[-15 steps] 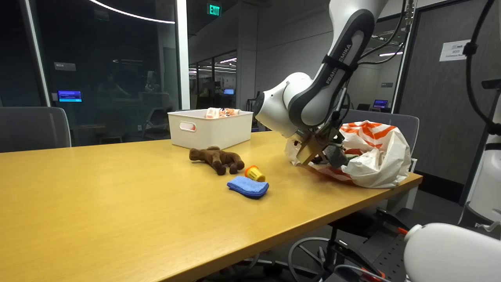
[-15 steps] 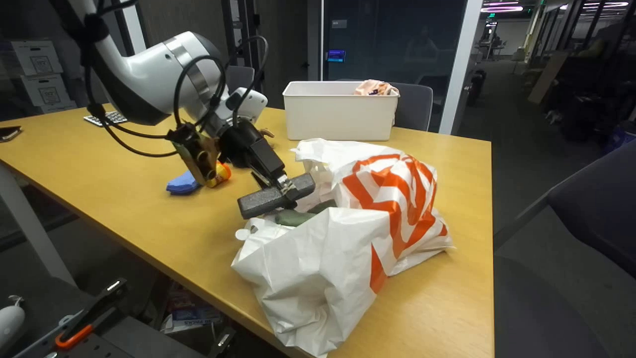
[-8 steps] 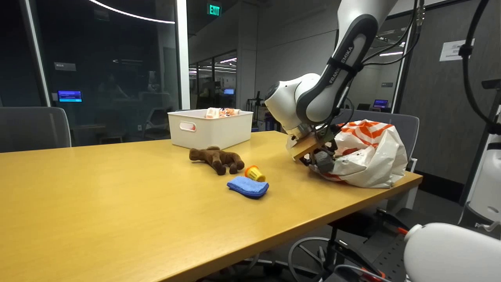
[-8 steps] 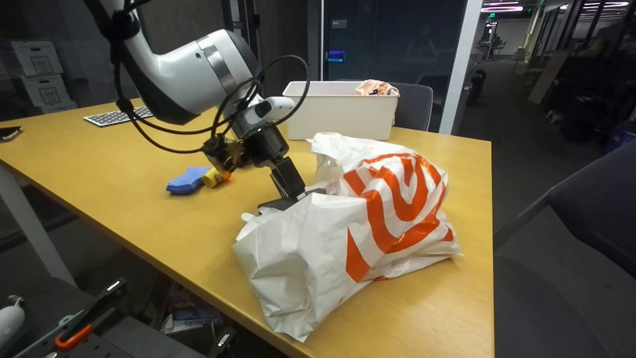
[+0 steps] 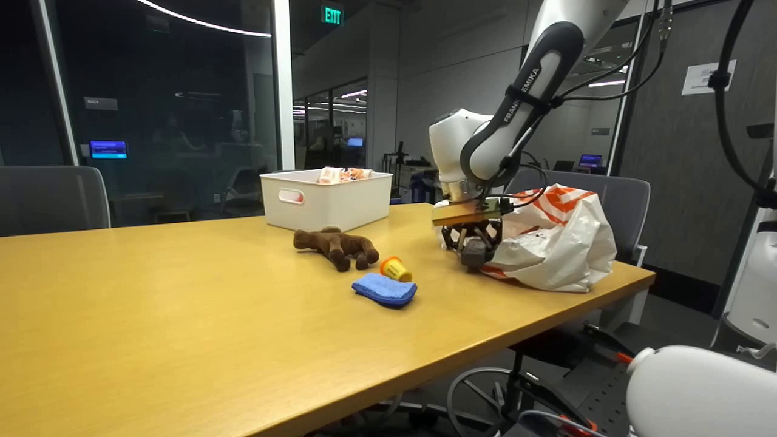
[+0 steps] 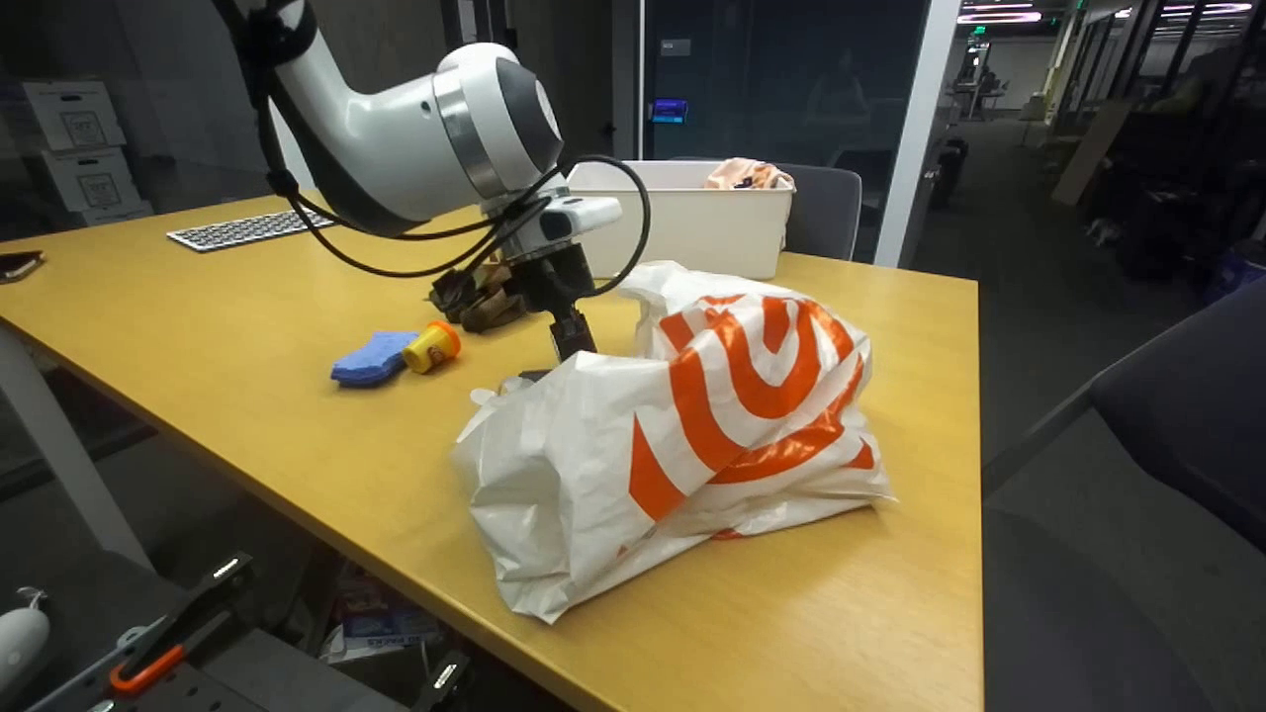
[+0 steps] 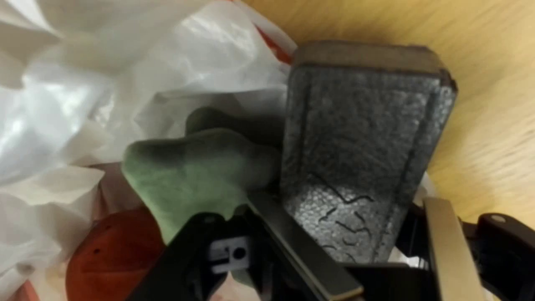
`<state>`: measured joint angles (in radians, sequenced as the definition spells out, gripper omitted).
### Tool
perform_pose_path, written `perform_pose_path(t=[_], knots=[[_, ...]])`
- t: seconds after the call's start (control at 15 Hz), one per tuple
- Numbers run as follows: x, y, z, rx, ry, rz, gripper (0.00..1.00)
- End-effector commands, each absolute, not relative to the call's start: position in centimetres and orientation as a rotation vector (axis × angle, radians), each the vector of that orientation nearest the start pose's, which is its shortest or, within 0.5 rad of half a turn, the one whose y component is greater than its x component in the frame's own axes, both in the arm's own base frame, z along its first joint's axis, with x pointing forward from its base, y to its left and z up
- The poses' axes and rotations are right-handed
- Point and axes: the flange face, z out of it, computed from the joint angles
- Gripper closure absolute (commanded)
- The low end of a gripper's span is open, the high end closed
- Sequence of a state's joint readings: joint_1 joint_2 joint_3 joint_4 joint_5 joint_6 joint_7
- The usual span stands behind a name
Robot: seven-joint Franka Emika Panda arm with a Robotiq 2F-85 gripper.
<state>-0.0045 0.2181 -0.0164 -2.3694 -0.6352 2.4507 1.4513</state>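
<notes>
Rough-textured block point(image 7: 359, 138), glossy crinkled plastic bag point(image 6: 682, 435), smooth wood-grained table point(image 5: 182, 303)

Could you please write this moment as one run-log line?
hand: gripping dark block; place: at mouth of bag; bag: on table; inside bag: green item

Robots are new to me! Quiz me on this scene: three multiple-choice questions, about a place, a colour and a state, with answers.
1. Where is the blue cloth?
A) in the bin
B) beside the yellow tub
C) on the floor

2. What colour is printed on the white bag?
A) orange
B) green
C) purple

3. What does the pincer grip?
A) nothing
B) the brown toy
C) the grey block

1 B: both exterior views show them side by side on the table.
2 A: orange shows against white in both exterior views.
3 C: the wrist view shows the block between its fingers.
</notes>
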Motion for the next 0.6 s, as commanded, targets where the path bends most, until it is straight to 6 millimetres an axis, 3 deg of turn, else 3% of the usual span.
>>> perform_pose_path(t=[0.0, 0.27, 0.53], knots=[[47.4, 0.3, 24.2, -2.900, 1.637, -0.367, 0.69], [43.5, 1.0, 25.7, -2.755, 1.750, -0.491, 0.69], [39.3, 0.2, 27.4, -2.677, 1.898, -0.650, 0.69]])
